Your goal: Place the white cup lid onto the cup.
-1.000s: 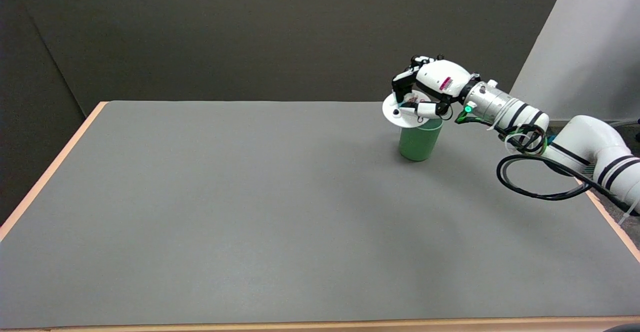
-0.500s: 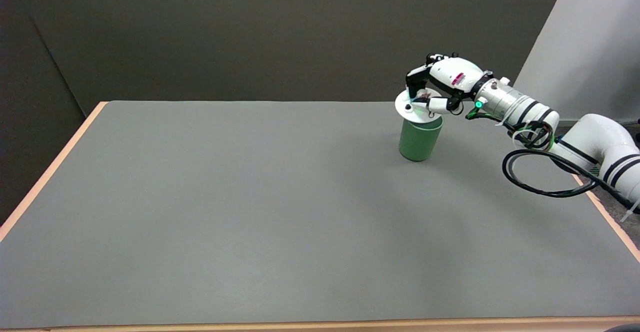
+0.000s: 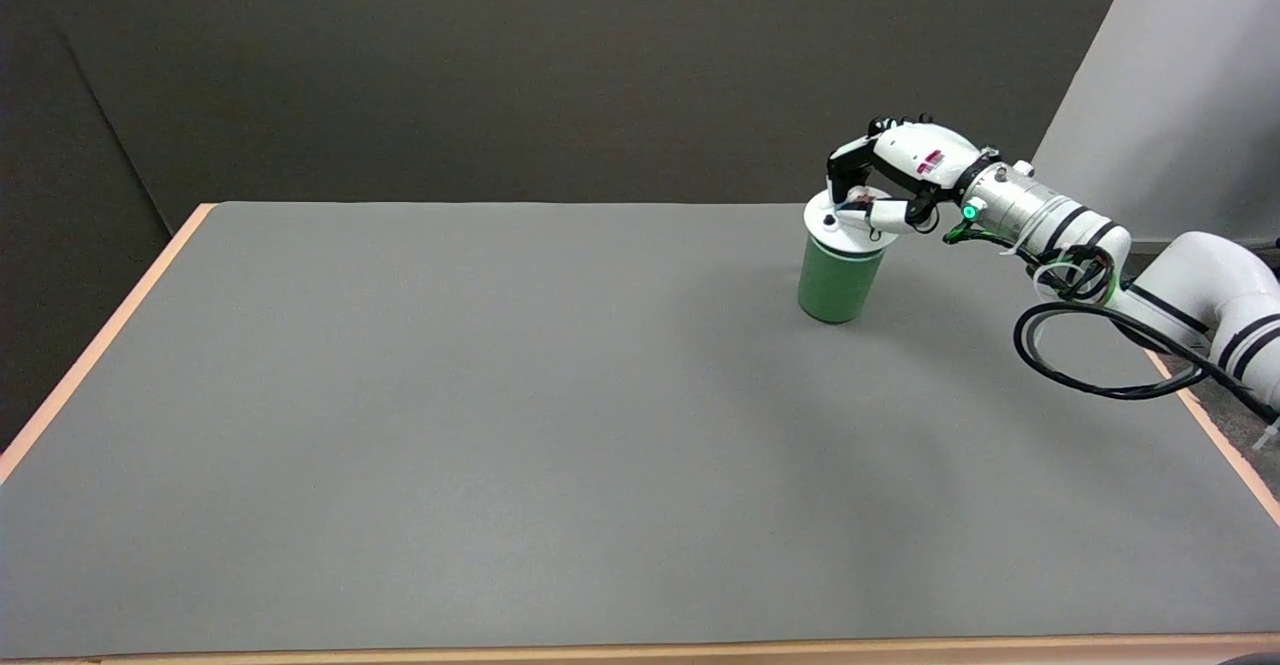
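White cup lid (image 3: 838,226): laid flat across the mouth of the green cup (image 3: 838,283), seemingly centred on it. Pinched at its right rim by the fingers (image 3: 886,213) of the right hand (image 3: 905,170), reaching in from the right. Cup upright on the table (image 3: 500,425).

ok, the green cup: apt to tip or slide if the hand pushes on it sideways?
Probably tips fairly easily: the green cup stands upright, taller than wide, narrowing toward its base. Likely light, looking like thin plastic, so it may slide on the smooth grey table. The right hand holds the white lid at its top, where a sideways push has leverage.
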Tool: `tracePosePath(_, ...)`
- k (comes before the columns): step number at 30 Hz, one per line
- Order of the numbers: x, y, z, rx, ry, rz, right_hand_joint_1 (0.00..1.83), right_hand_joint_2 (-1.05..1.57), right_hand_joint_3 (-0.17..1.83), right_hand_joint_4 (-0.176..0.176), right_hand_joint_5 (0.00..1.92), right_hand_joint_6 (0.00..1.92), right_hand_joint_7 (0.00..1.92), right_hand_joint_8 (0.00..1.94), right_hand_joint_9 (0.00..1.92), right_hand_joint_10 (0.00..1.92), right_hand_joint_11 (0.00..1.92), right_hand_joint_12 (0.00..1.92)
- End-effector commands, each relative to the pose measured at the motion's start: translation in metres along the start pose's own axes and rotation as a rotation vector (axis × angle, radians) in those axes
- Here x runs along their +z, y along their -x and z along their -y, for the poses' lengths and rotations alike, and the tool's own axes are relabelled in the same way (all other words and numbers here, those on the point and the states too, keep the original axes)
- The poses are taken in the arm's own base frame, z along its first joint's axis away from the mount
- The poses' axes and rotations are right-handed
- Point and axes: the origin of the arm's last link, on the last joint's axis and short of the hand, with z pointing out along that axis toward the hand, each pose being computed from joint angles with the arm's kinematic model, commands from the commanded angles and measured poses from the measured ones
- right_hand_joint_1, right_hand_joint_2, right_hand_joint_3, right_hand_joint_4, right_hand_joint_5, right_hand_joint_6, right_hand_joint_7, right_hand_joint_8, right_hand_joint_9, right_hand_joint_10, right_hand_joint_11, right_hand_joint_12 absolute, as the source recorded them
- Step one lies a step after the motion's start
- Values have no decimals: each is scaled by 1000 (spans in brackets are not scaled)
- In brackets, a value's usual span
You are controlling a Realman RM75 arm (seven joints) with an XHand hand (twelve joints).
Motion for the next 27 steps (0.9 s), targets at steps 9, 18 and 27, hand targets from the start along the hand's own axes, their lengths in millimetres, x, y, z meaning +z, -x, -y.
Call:
tracePosePath(9,-7,5,-5,92,38,11,1175,1149,98,12,783,1208,875,1242,716,778,298,1301)
tracePosePath(18,-7,-1,-6,169,45,-28,1176,1147,99,13,785,1205,877,1240,717,783,296,1304)
tracePosePath(27,-10,6,-5,210,49,-23,1175,1148,99,13,785,1205,875,1242,717,787,291,1310)
